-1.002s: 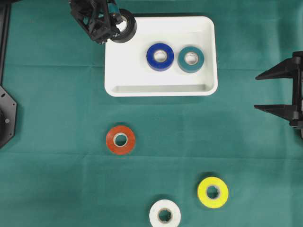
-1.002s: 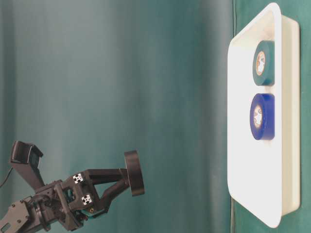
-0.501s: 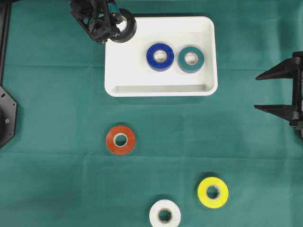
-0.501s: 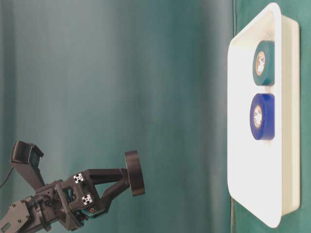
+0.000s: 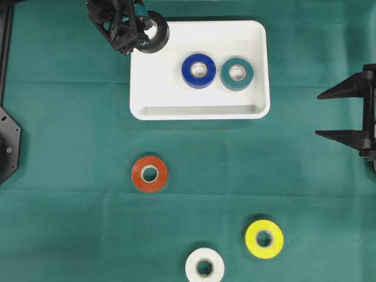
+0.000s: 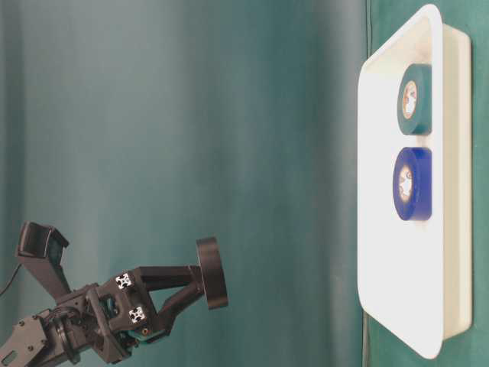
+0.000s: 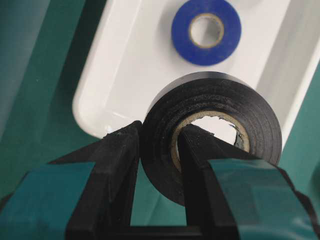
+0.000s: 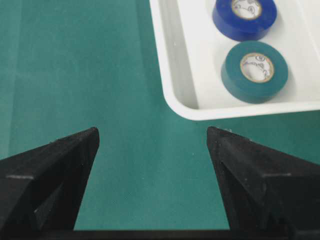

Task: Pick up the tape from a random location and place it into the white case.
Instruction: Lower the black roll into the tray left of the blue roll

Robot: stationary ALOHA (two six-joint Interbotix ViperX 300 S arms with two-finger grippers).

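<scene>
My left gripper (image 5: pixel 145 32) is shut on a black tape roll (image 5: pixel 155 35), one finger inside its core and one outside. It hangs in the air over the back left corner of the white case (image 5: pixel 164 100); the table-level view shows the black tape roll (image 6: pixel 212 273) well away from the white case (image 6: pixel 382 229). In the left wrist view the black tape roll (image 7: pixel 210 125) hides part of the white case (image 7: pixel 130 65). A blue roll (image 5: pixel 198 70) and a teal roll (image 5: pixel 237 74) lie inside the case. My right gripper (image 5: pixel 320 114) stands open and empty at the right edge.
On the green cloth in front of the case lie an orange roll (image 5: pixel 149 174), a yellow roll (image 5: pixel 264 238) and a white roll (image 5: pixel 204 266). The left arm's base (image 5: pixel 9 144) sits at the left edge.
</scene>
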